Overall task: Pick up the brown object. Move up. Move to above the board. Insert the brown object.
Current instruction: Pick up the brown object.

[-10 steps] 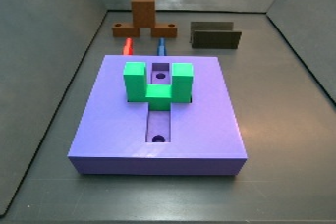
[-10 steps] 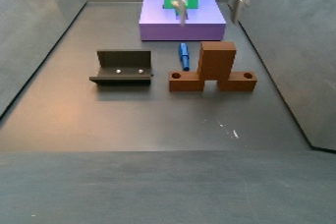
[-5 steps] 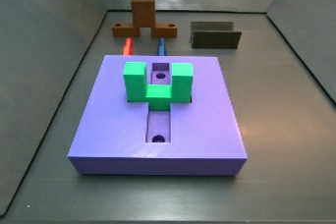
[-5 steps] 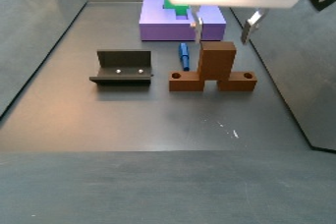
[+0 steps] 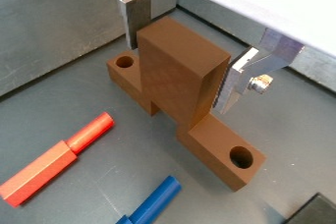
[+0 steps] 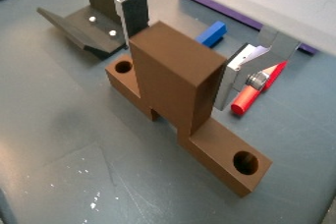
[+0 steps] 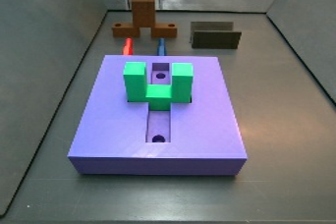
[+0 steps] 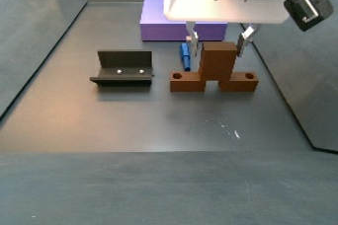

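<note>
Lowered gripper (image 5: 184, 53) — jaws spread (not gripping) | brown object (image 5: 178, 76) stands between fingers

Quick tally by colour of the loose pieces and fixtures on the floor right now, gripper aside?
Brown: 1, the brown object, with the gripper astride its upright block
Purple-blue: 1, the board
Green: 1, U-shaped block on the board
Red: 1, red stick
Blue: 1, blue stick
Dark grey: 1, the fixture
Total: 6

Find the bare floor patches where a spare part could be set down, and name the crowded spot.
Free: floor in front of the brown object and fixture. Crowded: around the claw, near the board, red peg and blue peg.
</note>
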